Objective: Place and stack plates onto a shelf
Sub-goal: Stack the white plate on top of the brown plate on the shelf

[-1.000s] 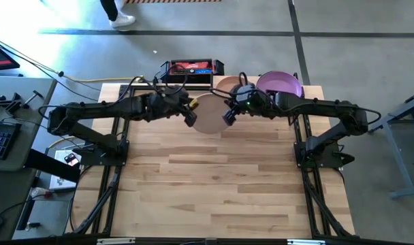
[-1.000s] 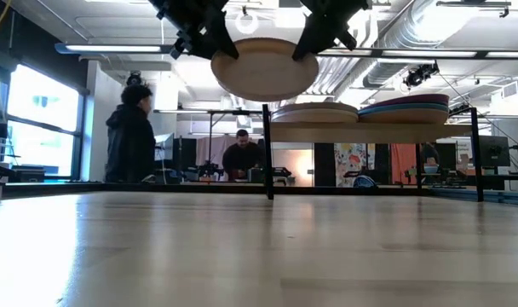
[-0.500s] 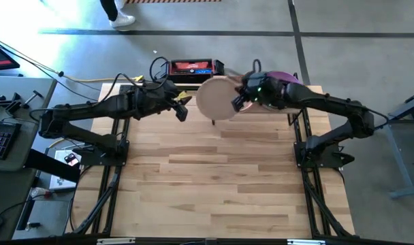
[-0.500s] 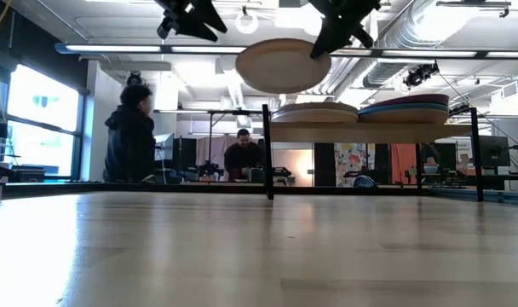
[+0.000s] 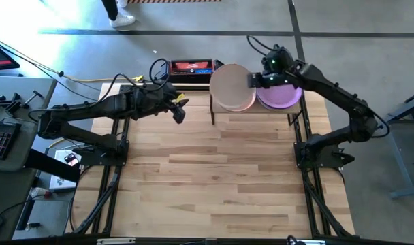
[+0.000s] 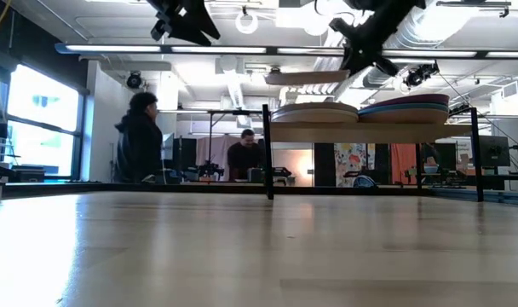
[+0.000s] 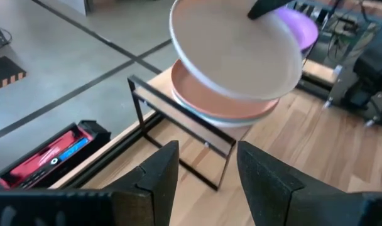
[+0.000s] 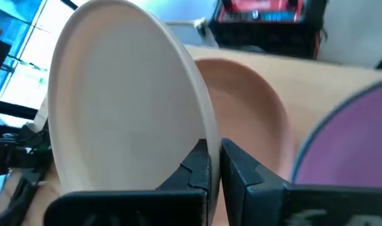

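Observation:
An off-white plate (image 5: 231,86) hangs in my right gripper (image 5: 253,79) above the shelf's left stack, whose top plate is peach (image 7: 222,108). The right stack is topped by a purple plate (image 5: 283,96). In the low view the off-white plate (image 6: 306,78) floats just over the left stack (image 6: 314,112) on the shelf board (image 6: 370,131). My left gripper (image 5: 180,109) is open and empty, left of the shelf and off the plate; its fingers frame the shelf's edge (image 7: 178,116) in its wrist view. My right gripper (image 8: 215,166) pinches the off-white plate's rim (image 8: 203,135) on the plate's right side, one finger above and one below. The fingers slant down from the table's right. The plate is lifted clear, nearly level, over the peach plate (image 8: 251,107).
A red-and-black box (image 5: 191,67) lies just past the table's far edge. The shelf's black legs (image 6: 267,153) stand near the far edge. The wide wooden tabletop (image 5: 214,177) stretches toward the near edge. A person stands (image 6: 140,136) and another sits (image 6: 242,159) in the room behind.
My left gripper let go of the plate's left rim and drew back toward the table's left. My right gripper carried the off-white plate toward the far right, from beside the shelf to above its left stack, and the plate levelled out.

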You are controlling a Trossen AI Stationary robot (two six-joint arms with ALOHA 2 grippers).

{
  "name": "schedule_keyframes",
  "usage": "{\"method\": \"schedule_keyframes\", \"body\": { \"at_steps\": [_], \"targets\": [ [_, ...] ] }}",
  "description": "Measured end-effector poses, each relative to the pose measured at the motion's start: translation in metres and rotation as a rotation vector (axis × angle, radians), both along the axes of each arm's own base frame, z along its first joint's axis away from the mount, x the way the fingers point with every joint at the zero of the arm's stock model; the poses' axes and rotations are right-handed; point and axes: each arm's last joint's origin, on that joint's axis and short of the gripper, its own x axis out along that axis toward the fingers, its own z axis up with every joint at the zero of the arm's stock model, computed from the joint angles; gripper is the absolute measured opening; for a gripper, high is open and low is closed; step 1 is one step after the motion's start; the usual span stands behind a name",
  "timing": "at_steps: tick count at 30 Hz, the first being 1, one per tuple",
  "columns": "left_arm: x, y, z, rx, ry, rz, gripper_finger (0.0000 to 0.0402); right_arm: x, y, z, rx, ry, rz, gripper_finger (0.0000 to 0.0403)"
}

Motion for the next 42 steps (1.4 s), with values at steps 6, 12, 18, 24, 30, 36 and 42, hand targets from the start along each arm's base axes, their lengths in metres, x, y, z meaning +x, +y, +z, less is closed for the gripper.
{"method": "schedule_keyframes", "body": {
  "at_steps": [6, 12, 18, 24, 30, 36, 42],
  "targets": [
    [-0.001, 0.000, -0.002, -0.004, 0.021, 0.000, 0.0147, -0.013, -0.003, -0.008, 0.119, 0.054, -0.043, 0.0000],
    [-0.001, 0.000, -0.002, -0.004, 0.021, 0.000, 0.0147, -0.015, -0.003, -0.009, 0.118, 0.083, -0.113, 0.0000],
    [-0.001, 0.000, -0.002, -0.007, 0.021, -0.004, 0.0147, -0.013, 0.000, -0.010, 0.111, 0.100, -0.167, 0.0000],
    [-0.001, 0.000, -0.002, -0.007, 0.021, -0.005, 0.0147, -0.007, 0.009, -0.011, 0.106, 0.130, -0.184, 0.0000],
    [-0.001, 0.000, -0.002, -0.007, 0.020, -0.005, 0.0147, -0.004, 0.009, -0.013, 0.099, 0.141, -0.211, 0.0000],
    [-0.001, 0.000, -0.002, -0.007, 0.020, -0.005, 0.0147, 0.009, 0.001, -0.025, 0.111, 0.164, -0.207, 0.0000],
    [-0.001, 0.000, -0.002, -0.007, 0.020, -0.006, 0.0147, 0.013, -0.002, -0.031, 0.124, 0.184, -0.203, 0.0000]
  ]
}}
